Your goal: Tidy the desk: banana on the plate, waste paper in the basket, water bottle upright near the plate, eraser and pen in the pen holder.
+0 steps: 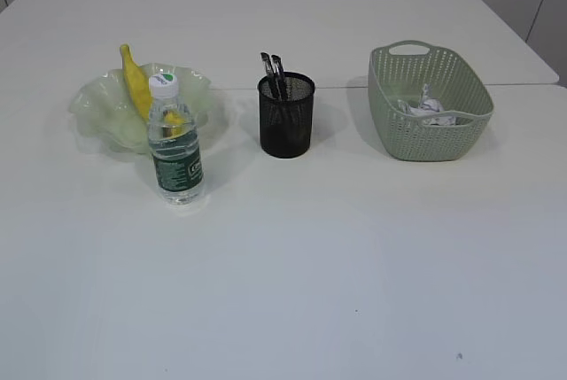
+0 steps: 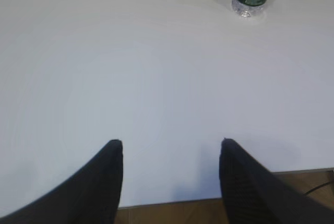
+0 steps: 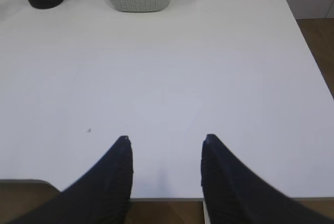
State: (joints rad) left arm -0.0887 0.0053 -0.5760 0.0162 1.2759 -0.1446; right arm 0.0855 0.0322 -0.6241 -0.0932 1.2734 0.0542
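While both arms hang back over the near edge, the desk [image 1: 292,265] reads as a plain white matte top with a seam running across behind the objects, so two tables appear butted together. Pale wall panels stand at the back; brown wood-look floor shows past the near edge in both wrist views.

Left gripper [image 2: 171,143]: jaws spread, nothing between them, above bare tabletop. Right gripper [image 3: 166,138]: jaws spread, likewise empty; a small dark speck lies on the surface nearby.

Banana [image 1: 136,84] lies in the plate [image 1: 93,105], at left. Water bottle [image 1: 175,145] stands upright, cap on, just in front of the plate. Pen holder [image 1: 285,116] stands mid-table with two dark pens [image 1: 274,73] sticking out; eraser not visible. Basket [image 1: 429,101] at right holds the waste paper [image 1: 427,111].
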